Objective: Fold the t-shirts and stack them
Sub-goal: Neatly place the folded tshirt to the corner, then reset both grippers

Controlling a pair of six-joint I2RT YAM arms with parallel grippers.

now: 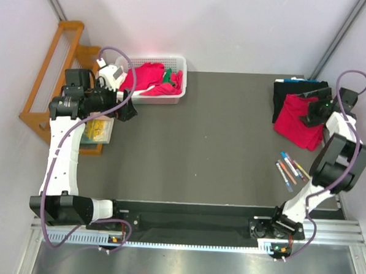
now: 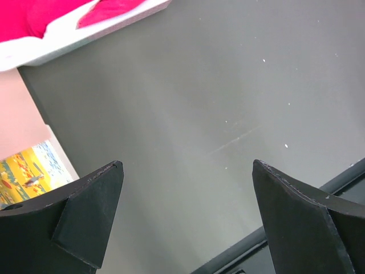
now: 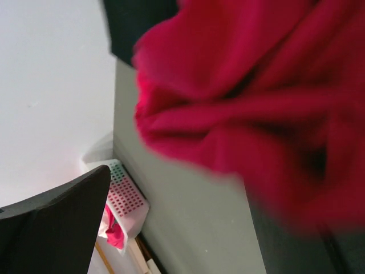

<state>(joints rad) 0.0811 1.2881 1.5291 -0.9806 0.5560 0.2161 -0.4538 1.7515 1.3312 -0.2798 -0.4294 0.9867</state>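
— Placing or folding, which step?

— Stacking, I judge: the right gripper is at the crimson t-shirt lying on the black t-shirt; it is open, not gripping. The left gripper, fingers apart, hovers near the basket; next it must grasp a red shirt there.

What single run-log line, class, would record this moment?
left jaws: open over table | right jaws: at red t-shirt over black t-shirt, not gripping | basket: more t-shirts inside
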